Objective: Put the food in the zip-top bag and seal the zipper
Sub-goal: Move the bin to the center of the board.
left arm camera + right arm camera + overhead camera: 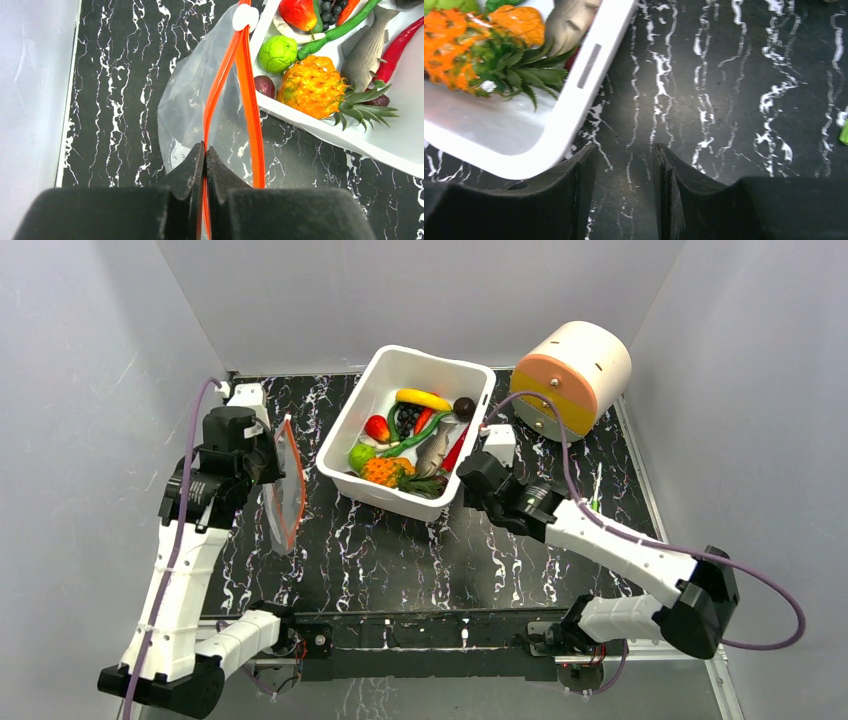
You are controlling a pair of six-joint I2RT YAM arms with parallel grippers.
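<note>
Nearest us, at six o'clock in the top view, a black rail (430, 632) carries both arms on the marbled table (400, 560). At nine o'clock the left gripper (268, 455) is clamped on the bag (285, 505), whose zipper (291, 480) runs toward six o'clock, just left of the bin (345, 425). All the food lies in that bin near the centre: banana (422, 398) and grapes (407, 418) at its twelve o'clock end, apple (377, 427) and lime (361, 456) along the left wall, and pineapple (385, 471), fish (435, 448) and chili (455, 452) toward the near wall. The right gripper (465, 480) sits at the bin's five o'clock corner. A pink-and-yellow drum (575, 370) lies at one o'clock.

From the left wrist we see the fingers (192, 170) pressed together on the zipper; beyond them its two lips part slightly and meet again at a white slider (245, 17) at twelve o'clock.

From the right wrist we see the fingers (574, 200) standing apart with only bare table between them — the bin's corner is just beside the one at eight o'clock, pineapple leaves at ten o'clock.
</note>
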